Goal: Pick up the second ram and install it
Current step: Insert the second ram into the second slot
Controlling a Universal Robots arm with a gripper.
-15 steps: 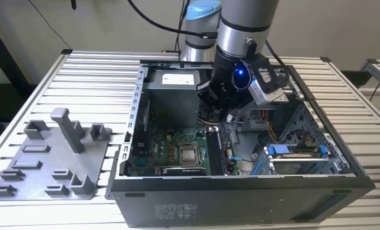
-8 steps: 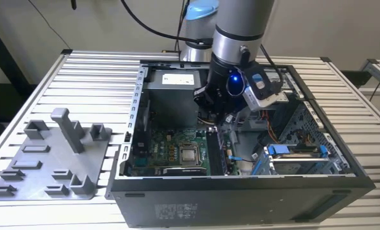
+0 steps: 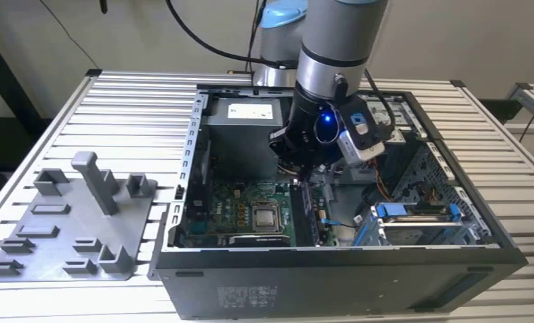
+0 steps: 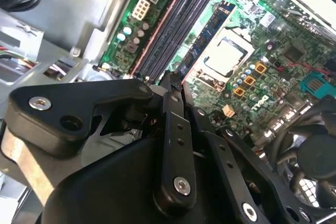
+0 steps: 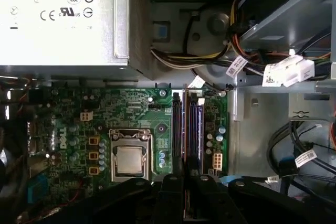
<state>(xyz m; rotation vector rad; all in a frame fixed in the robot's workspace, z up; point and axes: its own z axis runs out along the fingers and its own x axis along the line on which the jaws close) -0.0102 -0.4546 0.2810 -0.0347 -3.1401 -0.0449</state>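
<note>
Green motherboard (image 3: 240, 205): you are working along its edge on the exterior view's right, where the memory slots (image 5: 195, 129) are running beside the drive cage (image 3: 420, 222). All of it is lying inside the open case (image 3: 339, 276), which is sitting on the slatted bench (image 3: 132, 94).
Second ram: the second ram (image 3: 304, 208) is standing on edge in that slot row, directly under the gripper. It is well apart from the grey holder (image 3: 70, 229) at the bench's edge on the exterior view's left.
Gripper: the gripper (image 4: 169, 81) is looking drawn together on the stick's thin upper edge. I am judging it to be clamped on the stick, not closed on nothing.
Step in hand: by my reading you are seating the stick in its slot. You are wanting it square to the slot's length and upright, with the push going straight down and evenly along the edge. A tilt is risking a jam at one end. The processor chip (image 5: 129, 160) is lying just beside the slots, so you are wanting no sideways drift that way.
Arm pose: the arm (image 3: 334, 47) is reaching down into the case from above its far wall. The wrist is pointing nearly straight down over the slot row.
</note>
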